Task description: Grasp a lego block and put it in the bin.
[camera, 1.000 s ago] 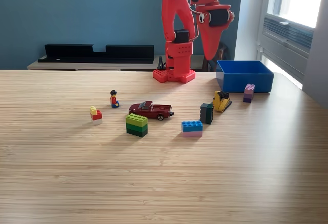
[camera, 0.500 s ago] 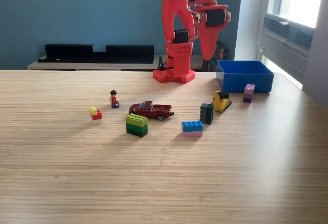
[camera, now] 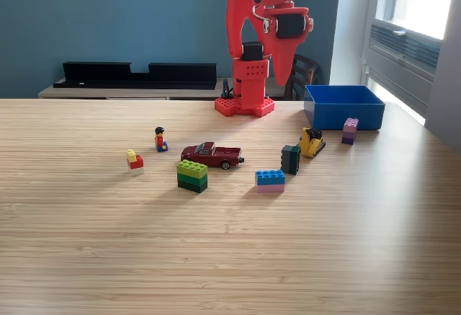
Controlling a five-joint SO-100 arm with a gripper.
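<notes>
The blue bin (camera: 343,106) stands at the back of the table on the exterior view's right. Loose lego pieces lie in front of it: a purple block (camera: 350,130), a yellow and black piece (camera: 312,143), a dark green block (camera: 290,159), a blue-on-pink block (camera: 270,179), a green stack (camera: 192,176) and a small yellow and red block (camera: 135,162). My red gripper (camera: 277,81) hangs high, pointing down beside the arm's base (camera: 245,104), left of the bin. Its jaws look closed together with nothing in them.
A dark red toy car (camera: 212,154) and a minifigure (camera: 160,140) stand among the blocks. A black shelf unit (camera: 137,74) runs along the blue wall behind the table. A window is at the right.
The gripper has swung toward the exterior view's left, away from the bin's near corner and closer to the arm's base. No block has moved.
</notes>
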